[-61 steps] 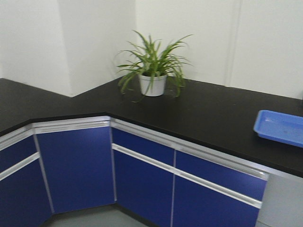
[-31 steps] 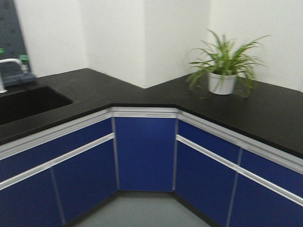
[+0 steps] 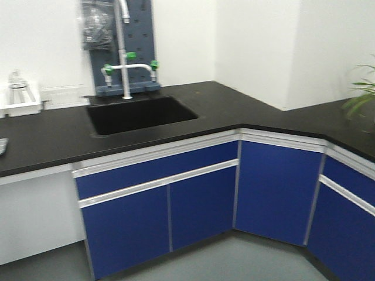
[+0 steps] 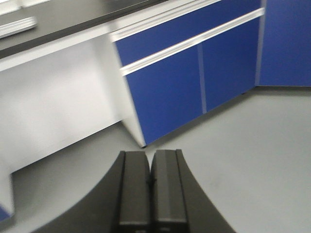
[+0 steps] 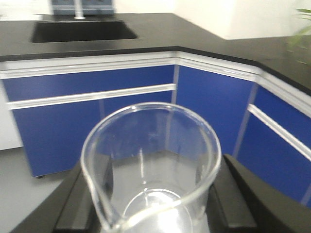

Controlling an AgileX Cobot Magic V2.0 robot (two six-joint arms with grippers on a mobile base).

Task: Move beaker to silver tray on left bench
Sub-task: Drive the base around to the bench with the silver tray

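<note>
View has swung off the plant corner onto the sink (image 3: 140, 114) and left bench (image 3: 47, 137) — base turning toward the goal. Beaker (image 5: 150, 170) sits clamped in the right gripper (image 5: 153, 201). Left gripper (image 4: 150, 189) is pinched closed, empty — what looks like the silver tray (image 4: 17, 26) edges in, not yet reachable.

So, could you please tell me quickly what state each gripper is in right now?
Left gripper: shut, with nothing between its fingers.
Right gripper: shut on the clear glass beaker.
</note>
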